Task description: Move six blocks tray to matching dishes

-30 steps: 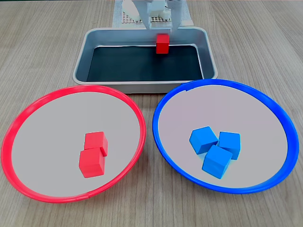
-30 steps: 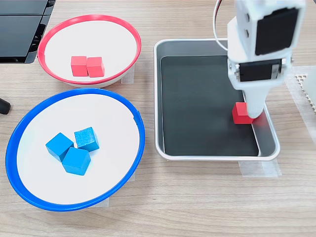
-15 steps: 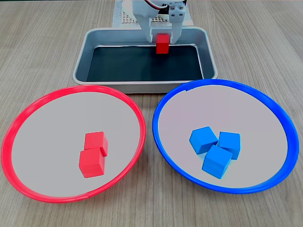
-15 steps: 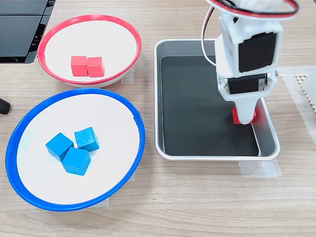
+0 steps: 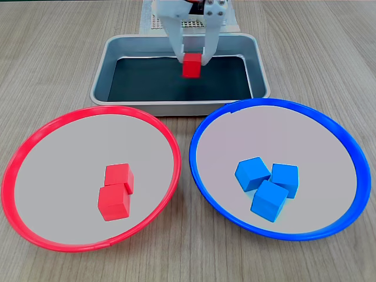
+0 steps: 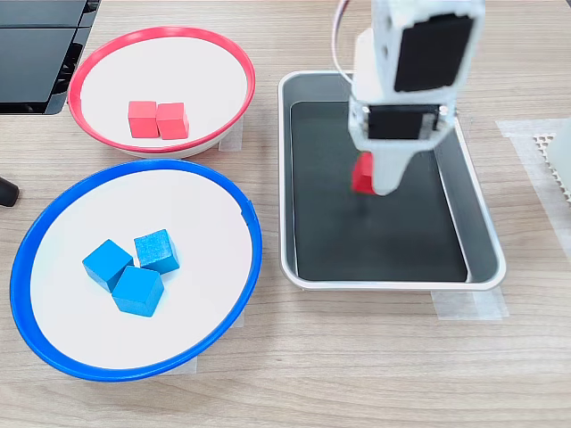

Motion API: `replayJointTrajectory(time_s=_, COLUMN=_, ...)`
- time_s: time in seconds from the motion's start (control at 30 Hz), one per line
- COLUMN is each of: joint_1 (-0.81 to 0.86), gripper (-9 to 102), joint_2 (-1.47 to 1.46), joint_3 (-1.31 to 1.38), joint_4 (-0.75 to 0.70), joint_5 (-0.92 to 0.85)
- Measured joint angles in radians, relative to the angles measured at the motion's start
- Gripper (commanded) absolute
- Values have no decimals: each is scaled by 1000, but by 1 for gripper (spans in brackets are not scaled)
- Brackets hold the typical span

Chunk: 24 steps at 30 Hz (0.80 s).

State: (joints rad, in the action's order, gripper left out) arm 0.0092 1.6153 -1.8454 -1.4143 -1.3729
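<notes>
Red block (image 5: 191, 65) lifted, clamped between jaws

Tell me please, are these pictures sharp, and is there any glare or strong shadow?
In a fixed view, the red-rimmed dish and the blue cubes look sharp under soft, even light with only faint shadows. In a fixed view, the pincer holding the red cube is close to the lens and a little soft, and the metal tray gives a mild sheen, no harsh glare.
</notes>
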Motion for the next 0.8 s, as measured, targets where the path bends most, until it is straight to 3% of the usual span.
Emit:
replayJointTrajectory(time_s=0.17, joint_1=97, gripper=0, joint_2=51, joint_3=97, joint_4=305, joint_5=80)
replayJointTrajectory(time_s=0.33, joint_1=224, gripper=0, joint_2=-17, joint_3=100, joint_4=738, joint_5=81)
replayJointTrajectory(time_s=0.47, joint_1=265, gripper=6, joint_2=-158, joint_3=140, joint_4=747, joint_5=5)
replayJointTrajectory(time_s=0.57, joint_1=305, gripper=0, joint_2=-247, joint_3=199, joint_4=680, joint_5=-43)
replayJointTrajectory(time_s=0.67, joint_1=304, gripper=0, joint_2=-304, joint_3=279, joint_4=538, joint_5=-152)
replayJointTrajectory(time_s=0.8, joint_1=295, gripper=2, joint_2=-308, joint_3=362, joint_4=382, joint_5=-147)
